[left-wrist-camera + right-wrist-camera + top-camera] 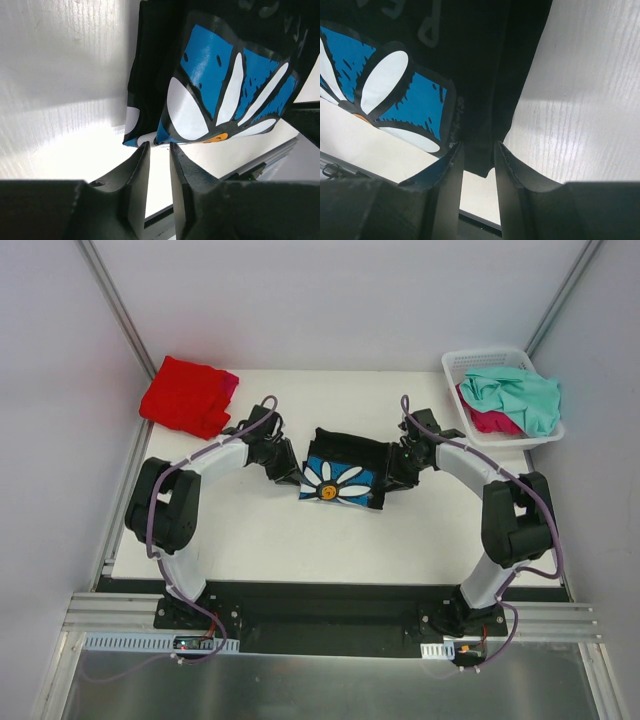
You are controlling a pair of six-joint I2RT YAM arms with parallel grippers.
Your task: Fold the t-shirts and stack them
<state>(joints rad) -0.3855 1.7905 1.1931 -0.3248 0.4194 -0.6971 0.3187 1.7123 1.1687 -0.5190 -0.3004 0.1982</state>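
Observation:
The black t-shirt with its blue and white daisy print lies folded in a small bundle at the table's middle, between both arms. My left gripper has its jaws drawn narrow, the tips just at the bundle's left folded edge. My right gripper is partly open around a flap of black cloth at the right edge. A folded red t-shirt rests at the back left, with a magenta one peeking out beneath it.
A white lattice basket stands at the back right corner, holding a crumpled teal t-shirt over a magenta-red one. White walls and metal posts close in the table on three sides.

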